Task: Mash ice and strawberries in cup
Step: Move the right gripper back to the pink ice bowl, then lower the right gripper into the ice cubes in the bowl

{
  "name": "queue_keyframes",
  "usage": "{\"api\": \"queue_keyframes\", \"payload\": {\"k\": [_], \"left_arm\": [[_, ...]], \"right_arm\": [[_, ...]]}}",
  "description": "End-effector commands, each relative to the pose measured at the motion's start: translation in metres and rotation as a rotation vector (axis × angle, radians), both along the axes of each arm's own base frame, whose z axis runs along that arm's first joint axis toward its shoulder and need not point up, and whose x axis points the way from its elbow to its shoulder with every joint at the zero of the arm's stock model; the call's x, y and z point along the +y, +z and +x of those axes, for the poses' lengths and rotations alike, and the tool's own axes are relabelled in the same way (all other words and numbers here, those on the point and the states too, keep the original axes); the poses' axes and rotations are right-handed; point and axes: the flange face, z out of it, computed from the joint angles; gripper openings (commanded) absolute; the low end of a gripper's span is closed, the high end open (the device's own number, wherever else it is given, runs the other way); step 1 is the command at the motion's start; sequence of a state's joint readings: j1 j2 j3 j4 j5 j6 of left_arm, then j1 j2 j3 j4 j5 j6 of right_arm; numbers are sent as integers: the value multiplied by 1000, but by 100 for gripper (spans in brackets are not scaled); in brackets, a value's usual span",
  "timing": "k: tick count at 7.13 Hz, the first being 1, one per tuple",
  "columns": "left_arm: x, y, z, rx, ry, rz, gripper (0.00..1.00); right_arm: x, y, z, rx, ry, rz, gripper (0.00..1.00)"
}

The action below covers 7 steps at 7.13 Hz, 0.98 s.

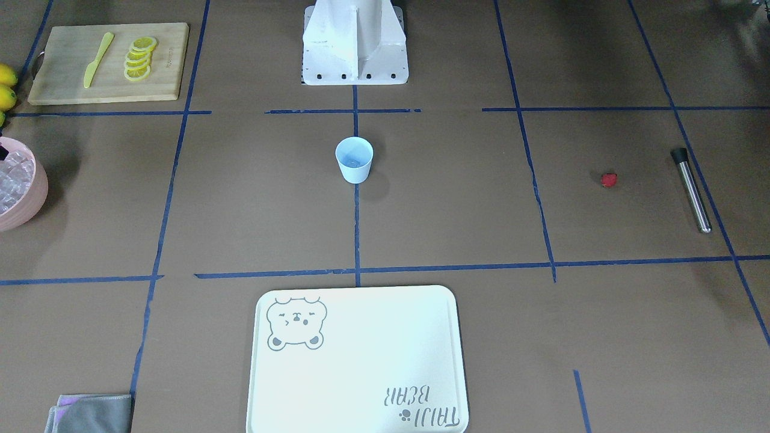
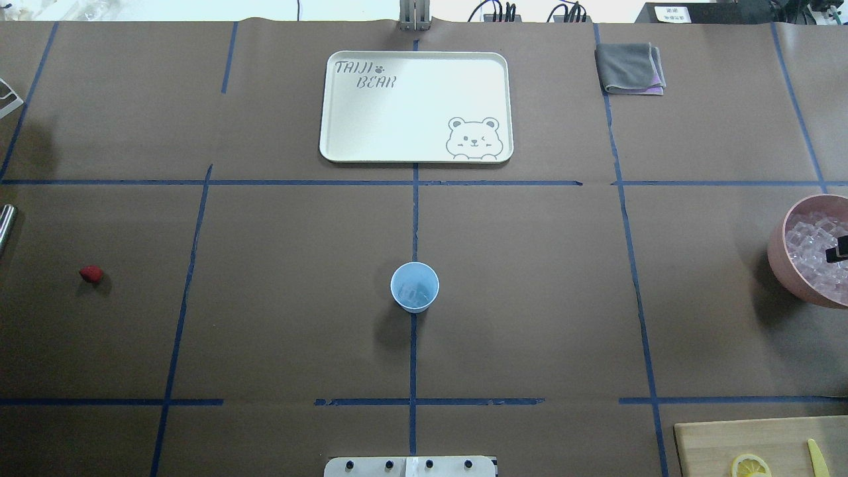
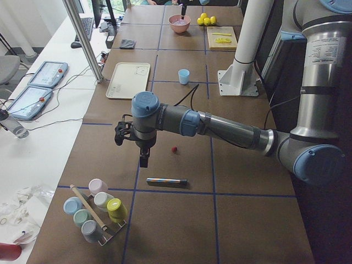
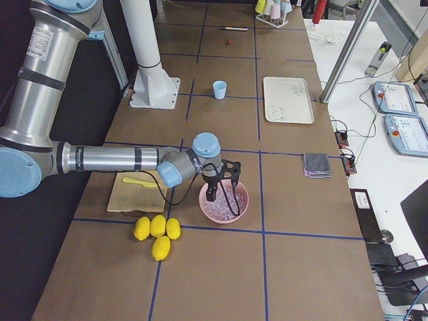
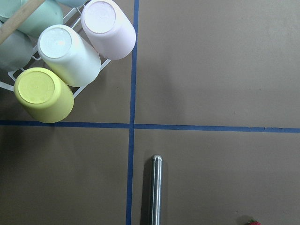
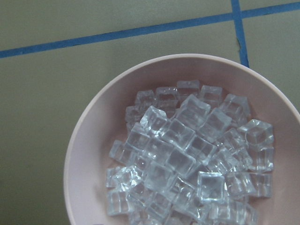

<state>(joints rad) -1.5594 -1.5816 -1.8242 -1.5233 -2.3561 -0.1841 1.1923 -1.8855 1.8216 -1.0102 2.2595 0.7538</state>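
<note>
The pale blue cup [image 2: 415,286] [image 1: 354,159] stands upright at the table's middle, with what looks like a little ice at its bottom. More ice [image 6: 187,154] fills the pink bowl [image 2: 795,265] at the table's right end. My right gripper [image 4: 224,190] hangs just over this bowl; I cannot tell whether it is open or shut. The red strawberry [image 2: 91,273] [image 1: 609,180] lies alone at the left end. My left gripper [image 3: 143,160] hovers near it, above a steel muddler [image 5: 156,190] [image 1: 692,190]; I cannot tell its state.
A white bear tray [image 2: 416,106] lies at the far middle, a grey cloth [image 2: 629,68] beside it. A wooden board [image 1: 108,63] holds lemon slices and a yellow knife. Whole lemons [image 4: 157,231] lie near the bowl. A rack of cups [image 5: 61,51] stands at the left end.
</note>
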Motion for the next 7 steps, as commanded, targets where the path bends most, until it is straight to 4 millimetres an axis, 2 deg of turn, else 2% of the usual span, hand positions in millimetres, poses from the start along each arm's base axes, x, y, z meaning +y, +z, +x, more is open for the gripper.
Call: {"api": "queue_keyframes", "payload": {"k": [1,4,6,7], "left_arm": [[0,-1,0,0,1,1,100],[1,-1,0,0,1,3,100],[0,-3,0,0,1,6,100],[1,-4,0,0,0,8,100]], "right_arm": [[-8,8,-1,32,5,15,85],[-6,32,1,60,-38,17,84],[-7,38,0,63,-39,9,83],[-7,39,0,64,-40,6,76]]}}
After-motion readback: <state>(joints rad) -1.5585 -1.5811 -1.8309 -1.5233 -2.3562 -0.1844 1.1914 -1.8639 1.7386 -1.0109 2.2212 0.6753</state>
